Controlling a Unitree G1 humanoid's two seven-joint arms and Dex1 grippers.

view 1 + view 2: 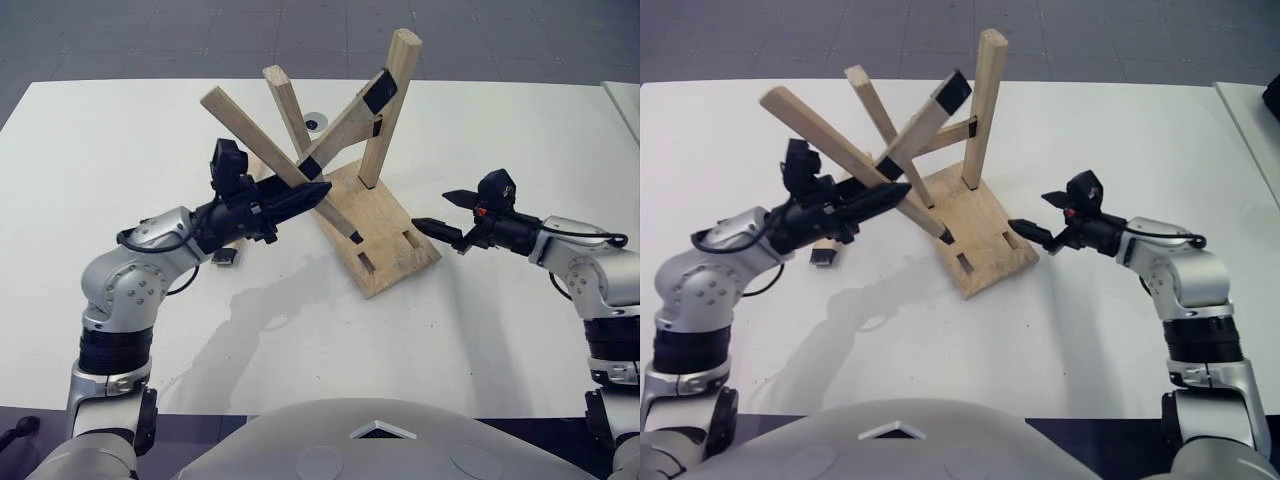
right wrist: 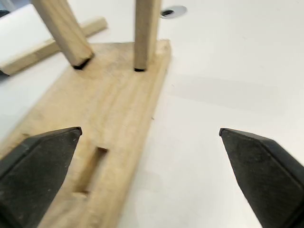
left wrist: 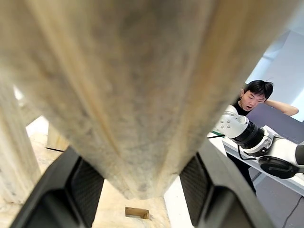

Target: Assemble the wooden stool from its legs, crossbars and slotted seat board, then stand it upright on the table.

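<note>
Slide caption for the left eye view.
Left gripper clamps a stool leg above the slotted seat board while the open right gripper hovers beside it.

Seat board [image 1: 390, 240] and legs [image 1: 240, 120]: pale grained wood, with black bands [image 1: 380, 92] where the pieces cross. Left claw [image 1: 318, 193] and right claw [image 1: 432, 211]: black. Surface [image 1: 120, 160]: white; floor [image 1: 150, 40]: grey tiles.

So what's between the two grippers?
The seat board, in the left eye view: left gripper shut on a leg, right gripper open at its edge.
</note>
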